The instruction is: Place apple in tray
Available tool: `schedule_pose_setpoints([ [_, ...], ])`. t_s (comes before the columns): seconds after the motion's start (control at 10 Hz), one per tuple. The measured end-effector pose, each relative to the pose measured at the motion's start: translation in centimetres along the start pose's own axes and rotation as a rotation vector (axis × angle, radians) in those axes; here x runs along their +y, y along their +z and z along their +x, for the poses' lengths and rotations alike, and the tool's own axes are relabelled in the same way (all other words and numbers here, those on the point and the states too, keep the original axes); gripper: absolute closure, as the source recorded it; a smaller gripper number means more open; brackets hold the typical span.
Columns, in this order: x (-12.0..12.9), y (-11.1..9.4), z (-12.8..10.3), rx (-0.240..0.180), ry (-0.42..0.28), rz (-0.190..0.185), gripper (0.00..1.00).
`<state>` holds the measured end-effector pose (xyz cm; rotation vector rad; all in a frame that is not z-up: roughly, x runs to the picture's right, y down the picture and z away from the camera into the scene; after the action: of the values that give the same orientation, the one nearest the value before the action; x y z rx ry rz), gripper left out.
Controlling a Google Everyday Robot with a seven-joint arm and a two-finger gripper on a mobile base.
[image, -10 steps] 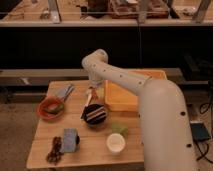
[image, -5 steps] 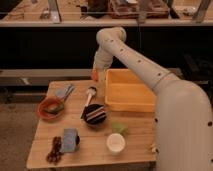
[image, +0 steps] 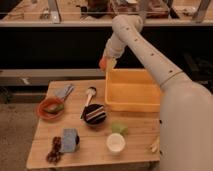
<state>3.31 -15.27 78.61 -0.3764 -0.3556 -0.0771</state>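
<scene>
My gripper (image: 106,62) hangs above the far left corner of the yellow-orange tray (image: 131,91), which stands on the right half of the wooden table (image: 90,145). It is shut on the small red-orange apple (image: 103,63), held in the air just above and left of the tray's rim. The white arm reaches over the tray from the right and hides the tray's right side.
An orange-red bowl (image: 50,108) sits at the left. A dark bowl (image: 95,114) with a spoon (image: 90,94) stands mid-table. A pale green lump (image: 119,128) and a white cup (image: 115,142) are in front of the tray. A blue packet (image: 69,139) lies front left.
The arm has lifted and swung right from low over the table to above the tray's far left corner, carrying the apple.
</scene>
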Motion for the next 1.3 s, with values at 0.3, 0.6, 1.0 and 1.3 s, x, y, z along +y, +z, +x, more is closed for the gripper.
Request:
schedule_pose_setpoints([
  [0.3,2.0,2.7,5.4,0.098,0.044,0.043,1.00],
  [0.6,5.6,7.7,10.5,0.181,0.039,0.076,1.00],
  [1.0,7.8,10.5,16.0,0.268,0.077,0.063,0.73],
  [1.3,7.4,10.7,15.8,0.284,0.091,0.061,0.44],
])
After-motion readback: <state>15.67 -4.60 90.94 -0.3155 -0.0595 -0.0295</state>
